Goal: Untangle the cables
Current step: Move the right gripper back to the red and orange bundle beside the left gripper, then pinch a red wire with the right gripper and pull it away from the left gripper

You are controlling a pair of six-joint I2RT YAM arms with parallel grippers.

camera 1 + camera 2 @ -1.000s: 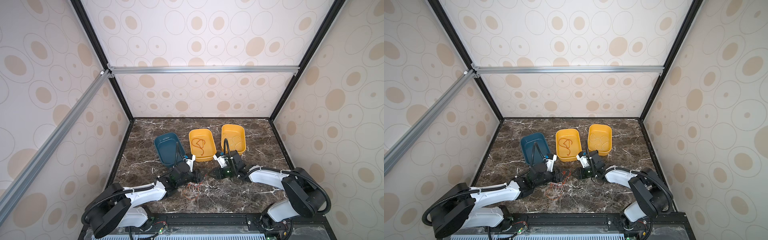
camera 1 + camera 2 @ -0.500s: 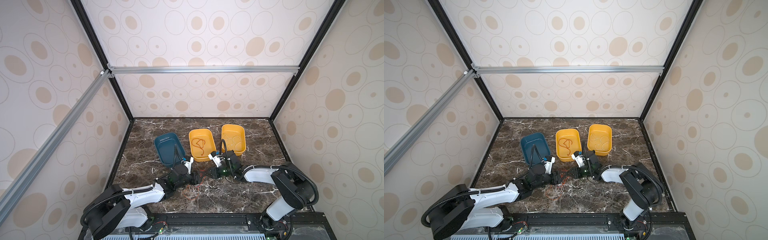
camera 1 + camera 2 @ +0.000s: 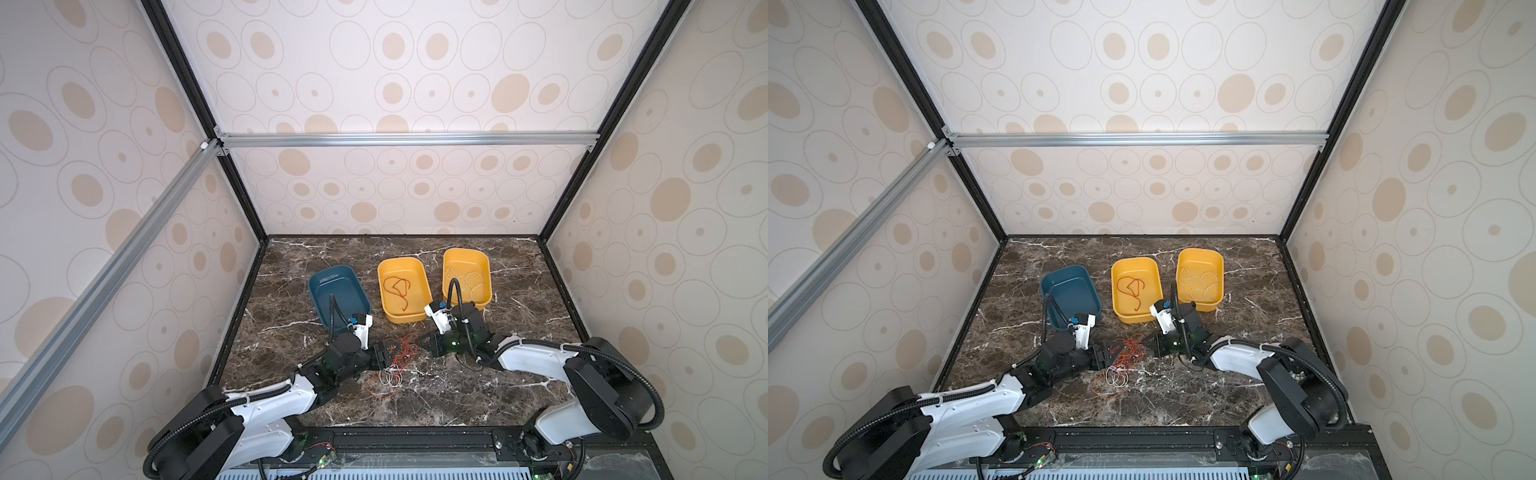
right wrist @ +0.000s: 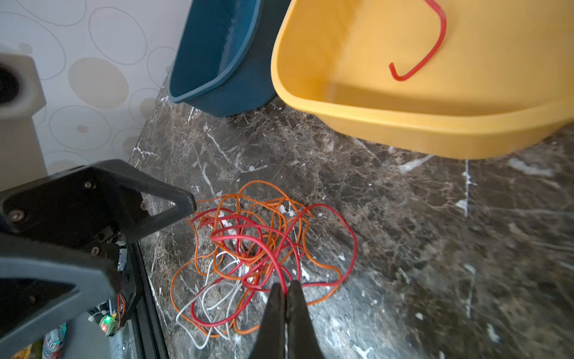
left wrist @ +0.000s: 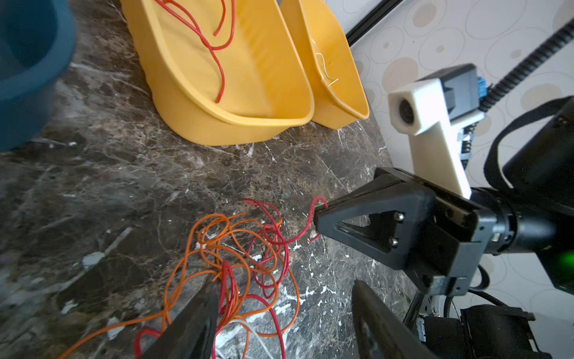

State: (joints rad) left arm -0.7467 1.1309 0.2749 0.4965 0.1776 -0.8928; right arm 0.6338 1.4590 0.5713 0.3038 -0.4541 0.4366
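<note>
Pinching one red cable (image 4: 277,267), right end effector (image 4: 285,284); left end effector (image 5: 284,284) spread wide; three trays (image 3: 332,272).

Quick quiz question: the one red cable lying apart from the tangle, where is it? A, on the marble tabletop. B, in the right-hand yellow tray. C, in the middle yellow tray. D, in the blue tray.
C: the red cable lies curled inside the middle yellow tray, while the blue tray shows no cable and the right-hand yellow tray holds only white cable.
</note>
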